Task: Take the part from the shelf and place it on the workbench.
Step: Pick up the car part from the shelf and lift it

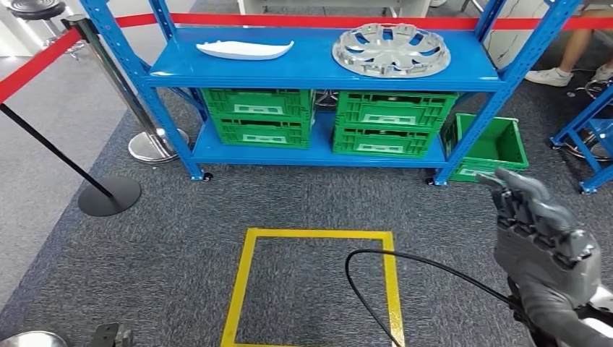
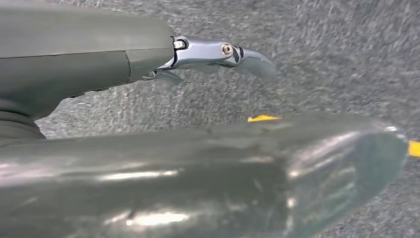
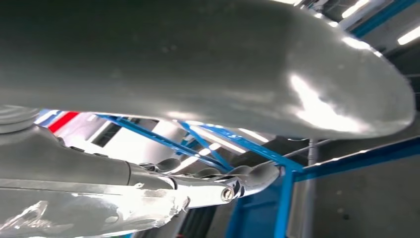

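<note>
right hand [image 1: 538, 224] raised, fingers extended and apart, holding nothing. silver wheel cover [image 1: 391, 49] sits on the blue shelf [image 1: 318, 71] top tier, well ahead of the hand and off to its left; white part [image 1: 244, 49] further left on the same tier. left hand [image 2: 218, 52] low over grey carpet, fingers spread, nothing in it. yellow floor square [image 1: 249, 271] left of the right hand.

Grey carpet [image 1: 181, 217] is laid throughout, marked with a yellow taped square [image 1: 314, 285]. A blue steel shelf unit [image 1: 325, 69] is stood behind it; green crates [image 1: 325, 119] are stacked on its lower tier. Red barrier tape [image 1: 36, 65] is strung from stanchions [image 1: 108, 79].
</note>
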